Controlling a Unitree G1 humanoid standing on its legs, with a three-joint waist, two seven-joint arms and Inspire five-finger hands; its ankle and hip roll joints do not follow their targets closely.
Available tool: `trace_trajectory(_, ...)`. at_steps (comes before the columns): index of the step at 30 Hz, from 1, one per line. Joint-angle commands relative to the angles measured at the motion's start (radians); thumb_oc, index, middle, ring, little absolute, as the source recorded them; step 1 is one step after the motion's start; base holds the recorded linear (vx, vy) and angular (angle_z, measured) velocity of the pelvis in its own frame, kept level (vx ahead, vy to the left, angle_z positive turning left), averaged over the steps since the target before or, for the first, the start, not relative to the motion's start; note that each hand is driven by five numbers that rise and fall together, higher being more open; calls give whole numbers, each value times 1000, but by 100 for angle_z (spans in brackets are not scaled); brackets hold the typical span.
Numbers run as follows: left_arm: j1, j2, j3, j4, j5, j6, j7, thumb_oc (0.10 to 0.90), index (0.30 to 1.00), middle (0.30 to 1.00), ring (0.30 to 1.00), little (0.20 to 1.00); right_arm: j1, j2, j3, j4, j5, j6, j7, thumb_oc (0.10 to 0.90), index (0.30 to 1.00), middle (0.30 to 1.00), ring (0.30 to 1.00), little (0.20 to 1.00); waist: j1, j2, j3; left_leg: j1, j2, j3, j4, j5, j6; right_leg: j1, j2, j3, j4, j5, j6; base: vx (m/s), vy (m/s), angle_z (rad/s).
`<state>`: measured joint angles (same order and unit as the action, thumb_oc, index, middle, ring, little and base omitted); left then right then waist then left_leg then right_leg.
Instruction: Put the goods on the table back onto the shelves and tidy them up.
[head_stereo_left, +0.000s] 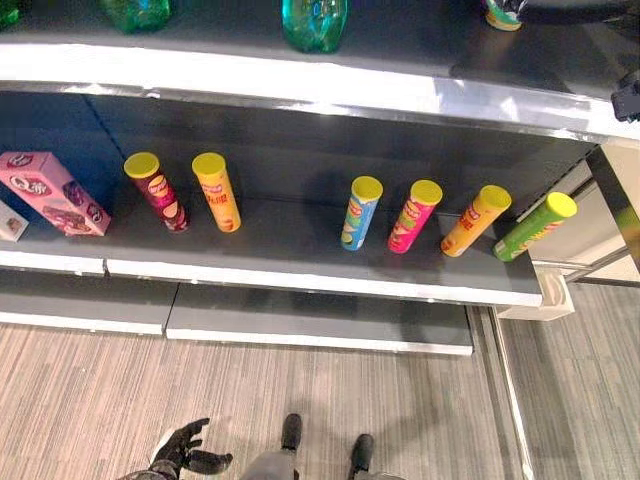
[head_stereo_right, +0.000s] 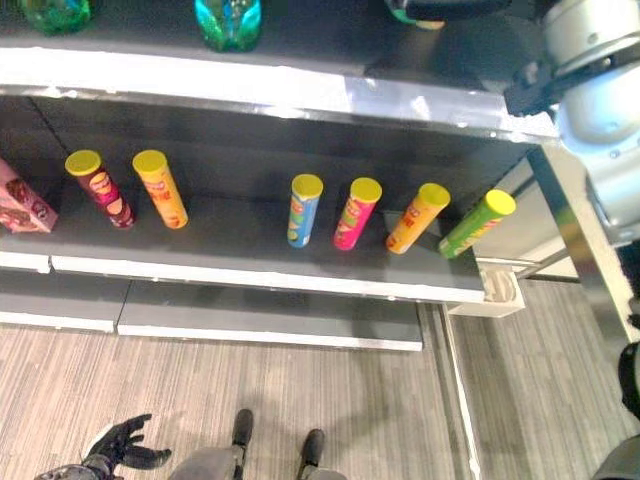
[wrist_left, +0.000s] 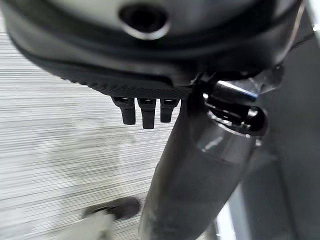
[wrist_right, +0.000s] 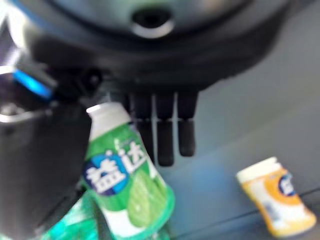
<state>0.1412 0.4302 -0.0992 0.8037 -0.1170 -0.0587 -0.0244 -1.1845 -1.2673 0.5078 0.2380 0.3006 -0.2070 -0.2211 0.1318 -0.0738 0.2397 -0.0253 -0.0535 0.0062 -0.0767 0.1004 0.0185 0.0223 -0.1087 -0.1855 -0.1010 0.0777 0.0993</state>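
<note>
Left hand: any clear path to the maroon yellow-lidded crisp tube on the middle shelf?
Probably yes. The left hand hangs low over the floor, open and holding nothing. The maroon yellow-lidded crisp tube stands near the shelf's front with open shelf before it; only the orange tube stands close beside.

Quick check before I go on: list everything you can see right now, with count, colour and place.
Tall crisp tubes with yellow lids: six, on the middle shelf, from the robot's left: maroon, orange, blue, pink, orange, green.
Pink cardboard box: one, left end of the same shelf.
Green plastic bottles: three, top shelf, two green, one teal.
Green gum bottle with white cap: one, right by the right hand on the top shelf.
Orange gum bottle with white cap: one, standing on the top shelf.
Left hand: low over the floor, fingers relaxed, holding nothing.
Right hand: at the top shelf; grip unclear.
</note>
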Motion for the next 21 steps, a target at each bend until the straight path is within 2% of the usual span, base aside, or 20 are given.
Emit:
trace_trajectory(1, 54, 51, -64, 16, -7, -35, 15, 800, 900, 900, 900, 900, -82, -11, -28, 85, 50, -25, -46, 400, 300, 300, 300, 300, 40, -25, -119, 6, 33, -42, -11, -74, -71, 32, 43, 1, 14, -59, 47, 18, 25, -12)
trace_trajectory(9, 44, 29, -90, 26, -2, -35, 17, 800, 900, 900, 900, 900, -45, 1, 0, 144, 35, 2, -16, 400, 300, 300, 300, 300, 22, -26, -117, 20, 35, -29, -11, -83, -73, 40, 38, -11, 14, -60, 53, 1, 11, -3)
trace_trajectory(17, 42, 19, -85, 49, 19, -31, 15, 800, 900, 900, 900, 900, 74, 6, -87, 102, 41, 2, 1, 400, 300, 300, 300, 300, 19, -26, -114, 21, 35, -25, -11, -89, -73, 44, 28, -32, 14, -56, 59, 3, 8, 2)
trace_trajectory(21, 41, 18, -87, 54, 25, -30, 13, 800, 900, 900, 900, 900, 98, 7, -93, 101, 38, 7, 10, 400, 300, 300, 300, 300, 19, -27, -114, 24, 34, -21, -11, -91, -74, 48, 27, -39, 14, -56, 60, 0, 0, 0)
